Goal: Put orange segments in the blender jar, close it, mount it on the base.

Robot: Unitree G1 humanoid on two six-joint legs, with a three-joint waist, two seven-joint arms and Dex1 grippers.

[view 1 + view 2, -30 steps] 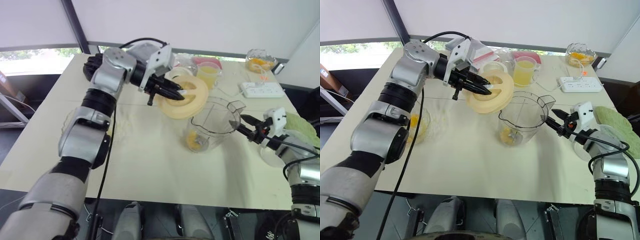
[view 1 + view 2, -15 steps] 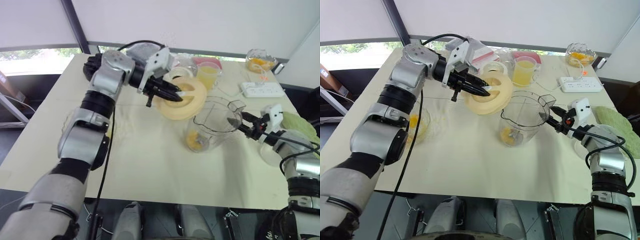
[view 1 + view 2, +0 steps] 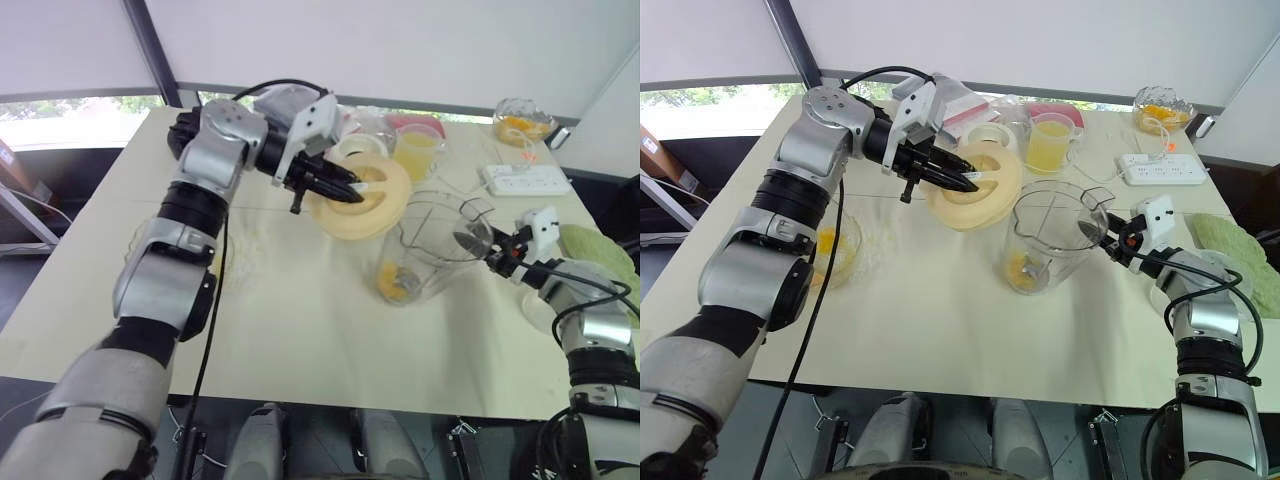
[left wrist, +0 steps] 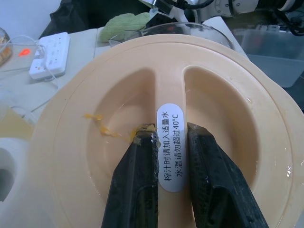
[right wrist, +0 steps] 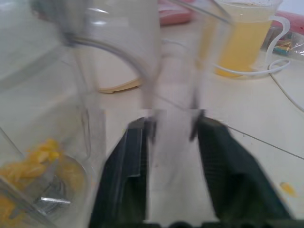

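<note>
The left pincer [image 4: 171, 135] is clamped on the lid [image 4: 90, 161] ridge above the table [image 3: 940, 330], the right pincer [image 5: 173, 118] closing on the tilted blender jar [image 3: 1045, 240].

Juice cup [image 3: 416, 152], power strip [image 3: 525, 179], green cloth [image 3: 597, 250]

One label can be read: a white oval sticker [image 4: 170, 148] on the raised middle ridge of the cream lid [image 4: 228, 118]. It lies straight between the two fingers of the left pincer [image 4: 170, 133], which clamp that ridge. It carries two lines of black Chinese print running along the ridge, 榨汁时请加入适量水 and 水温请勿超过40°C, with the one number, 40°C, at the end farther from the pincer's wrist.
</note>
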